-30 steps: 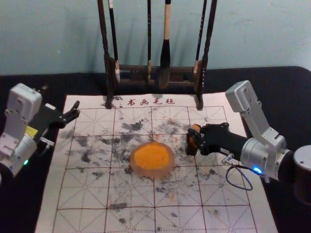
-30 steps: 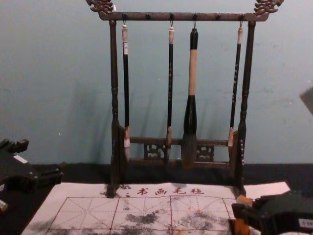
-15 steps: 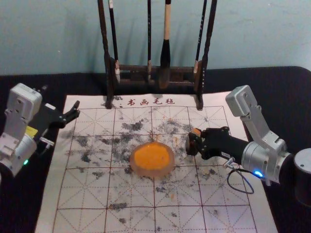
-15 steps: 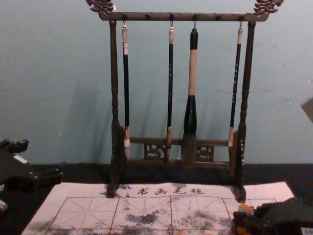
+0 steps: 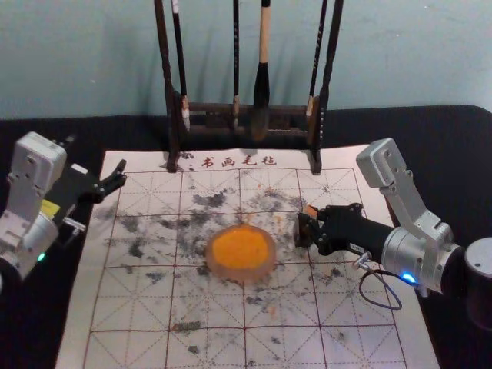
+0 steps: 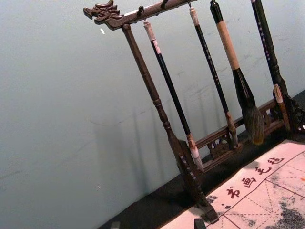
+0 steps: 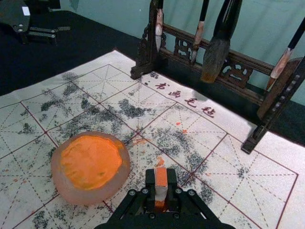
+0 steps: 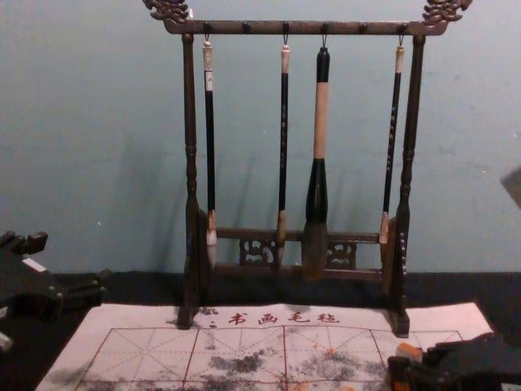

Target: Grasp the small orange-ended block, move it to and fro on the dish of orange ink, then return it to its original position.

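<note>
To the right of the ink dish (image 5: 241, 250), my right gripper (image 5: 305, 228) is shut on the small block (image 5: 310, 210), whose orange end pokes up between the fingers. In the right wrist view the right gripper (image 7: 161, 183) clasps the orange-and-white block (image 7: 161, 177), apart from the round dish (image 7: 90, 164) of orange ink. The chest view has the block's orange end (image 8: 409, 352) at the lower right. My left gripper (image 5: 120, 175) is parked at the mat's far left corner, open; in the left wrist view the left gripper (image 6: 157, 225) has its tips apart.
A dark wooden rack (image 5: 207, 115) with several hanging brushes stands along the mat's far edge, its right foot beyond the right gripper. The white gridded mat (image 5: 131, 307) with grey and orange smudges lies on a black table cloth (image 5: 430, 138).
My right gripper has shifted slightly toward the near side of the mat, still holding the block, and sits a little lower in the chest view. The left arm has stayed put.
</note>
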You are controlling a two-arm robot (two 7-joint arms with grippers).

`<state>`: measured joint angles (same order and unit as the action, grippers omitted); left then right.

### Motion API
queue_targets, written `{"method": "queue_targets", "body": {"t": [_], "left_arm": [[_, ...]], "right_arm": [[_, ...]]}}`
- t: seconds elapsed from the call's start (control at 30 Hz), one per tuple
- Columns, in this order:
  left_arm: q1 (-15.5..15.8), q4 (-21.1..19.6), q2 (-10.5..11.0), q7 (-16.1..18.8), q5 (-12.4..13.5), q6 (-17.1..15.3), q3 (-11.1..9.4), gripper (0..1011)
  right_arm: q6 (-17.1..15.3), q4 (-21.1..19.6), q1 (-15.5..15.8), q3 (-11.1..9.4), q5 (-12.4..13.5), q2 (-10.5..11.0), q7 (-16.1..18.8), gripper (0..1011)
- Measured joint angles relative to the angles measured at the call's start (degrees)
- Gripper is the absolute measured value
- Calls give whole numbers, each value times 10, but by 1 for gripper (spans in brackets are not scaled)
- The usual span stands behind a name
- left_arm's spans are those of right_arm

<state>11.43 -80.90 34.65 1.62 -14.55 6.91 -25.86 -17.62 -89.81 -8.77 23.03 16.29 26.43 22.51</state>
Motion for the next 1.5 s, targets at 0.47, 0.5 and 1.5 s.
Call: {"method": "queue_targets", "body": {"t": [0.47,0.5,1.5], "left_arm": [[0,0,0,0,0,0,0,1001],[0,0,0,0,0,0,0,1001],[0,0,0,0,0,0,0,1001]], "right_arm": [[0,0,0,0,0,0,0,142],[0,0,0,0,0,0,0,158],[0,0,0,0,1,0,0,1000]]}}
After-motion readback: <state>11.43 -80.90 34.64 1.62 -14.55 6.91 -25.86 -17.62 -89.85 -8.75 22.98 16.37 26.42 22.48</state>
